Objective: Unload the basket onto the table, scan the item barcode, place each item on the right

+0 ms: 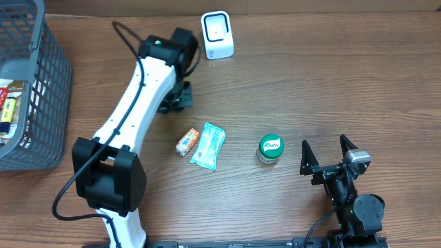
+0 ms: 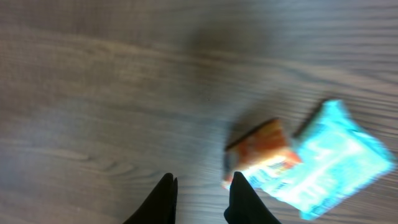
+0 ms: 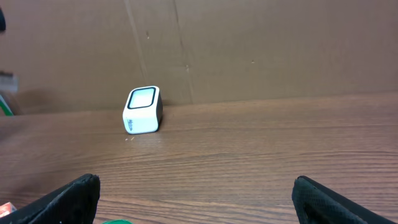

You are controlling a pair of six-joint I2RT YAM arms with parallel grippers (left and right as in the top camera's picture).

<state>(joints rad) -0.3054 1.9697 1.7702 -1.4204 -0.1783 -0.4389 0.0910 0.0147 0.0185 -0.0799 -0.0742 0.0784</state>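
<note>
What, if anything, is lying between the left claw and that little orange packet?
Nothing visible. In the left wrist view, only bare wood of the table separates the left gripper from the orange packet. The teal packet sits right beside the orange one, on the side away from the gripper, not in the gap.

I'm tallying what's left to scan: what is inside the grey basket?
Inside the basket, a few colourful packets show. Its wall and the picture's edge cover the rest, so their number cannot be told.
</note>
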